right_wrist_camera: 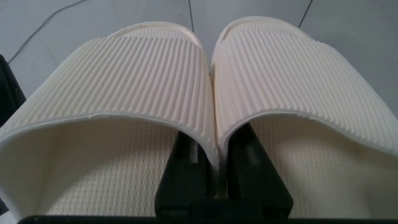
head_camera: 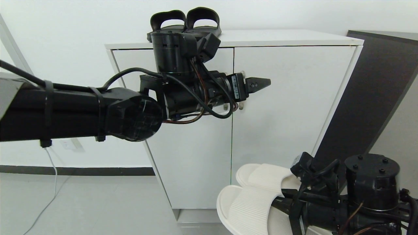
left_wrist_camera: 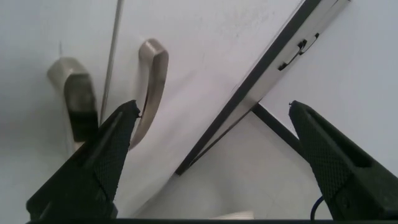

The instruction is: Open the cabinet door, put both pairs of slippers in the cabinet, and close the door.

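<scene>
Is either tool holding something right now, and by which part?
The right tool holds the white slippers by their touching inner edges, pinched together. The left tool is open, holding nothing.

Cabinet (head_camera: 287, 107) shut; black slippers (head_camera: 207, 31) on top; cream slippers (head_camera: 248, 199) low in front.

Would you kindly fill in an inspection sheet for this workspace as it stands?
Surface: cabinet top carries the black slippers.
Job's things: cabinet doors both shut; white slippers held low before the cabinet.
Clutter: nothing seen.
Grippers: left claw open at the door handles, gripping neither; right claw shut on the white slippers' inner sides.
Cables: white cable trailing from the wall over the floor; black wires looped on the left arm.
Surroundings: white wall; dark panel right of the cabinet.
</scene>
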You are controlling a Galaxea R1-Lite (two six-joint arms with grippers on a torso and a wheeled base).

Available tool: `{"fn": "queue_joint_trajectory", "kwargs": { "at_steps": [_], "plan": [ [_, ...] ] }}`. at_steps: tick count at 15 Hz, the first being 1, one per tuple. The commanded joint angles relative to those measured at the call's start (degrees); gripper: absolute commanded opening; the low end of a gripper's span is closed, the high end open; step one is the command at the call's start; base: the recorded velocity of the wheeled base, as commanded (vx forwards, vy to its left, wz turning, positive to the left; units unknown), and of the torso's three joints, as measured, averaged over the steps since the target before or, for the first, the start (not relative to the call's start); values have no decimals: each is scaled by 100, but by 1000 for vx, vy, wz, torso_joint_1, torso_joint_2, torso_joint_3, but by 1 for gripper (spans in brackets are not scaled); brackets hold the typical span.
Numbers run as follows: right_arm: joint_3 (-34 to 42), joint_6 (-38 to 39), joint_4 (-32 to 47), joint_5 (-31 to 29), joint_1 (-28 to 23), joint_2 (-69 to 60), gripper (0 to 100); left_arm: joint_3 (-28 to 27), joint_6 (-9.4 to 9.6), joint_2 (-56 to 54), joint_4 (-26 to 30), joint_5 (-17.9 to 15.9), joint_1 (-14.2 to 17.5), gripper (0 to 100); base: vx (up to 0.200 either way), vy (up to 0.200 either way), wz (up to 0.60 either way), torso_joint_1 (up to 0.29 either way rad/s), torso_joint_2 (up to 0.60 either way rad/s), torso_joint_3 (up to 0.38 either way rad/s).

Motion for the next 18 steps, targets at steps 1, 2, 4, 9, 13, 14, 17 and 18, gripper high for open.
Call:
{"fn": "queue_joint_trajectory", "kwargs": {
  "at_steps": [1, 2, 4, 9, 13, 14, 17, 18],
  "plan": [
    [11, -2, -2, 2, 2, -22, 0, -331, 1, 223, 74, 3, 20, 100, 0, 0, 0, 0, 0, 0],
    [11, -2, -2, -7, 2, -22, 0, -393, -17, 267, 91, 3, 20, 100, 0, 0, 0, 0, 0, 0],
    [38, -2, -2, -7, 2, -40, 0, -489, -26, 311, 276, -102, 11, 100, 0, 0, 0, 0, 0, 0],
    [117, -2, 7, 10, 37, -48, 0, -384, -43, 196, 276, -111, -15, 0, 0, 0, 0, 0, 0, 0],
    [257, -2, -2, 90, 64, -127, 0, 117, -34, -164, 214, -111, -138, 0, 0, 0, 0, 0, 0, 0],
    [310, -2, 7, 186, 99, -180, 0, 293, -34, -313, 206, -111, -235, 0, 0, 0, 0, 0, 0, 0],
    [565, -63, 7, 863, 169, -488, 0, 732, -43, -726, 206, -111, -463, 0, 0, 0, 0, 0, 0, 0],
    [644, -169, 16, 968, 187, -558, 0, 908, -113, -902, 171, -102, -577, 0, 0, 0, 0, 0, 0, 0]
  ]
}}
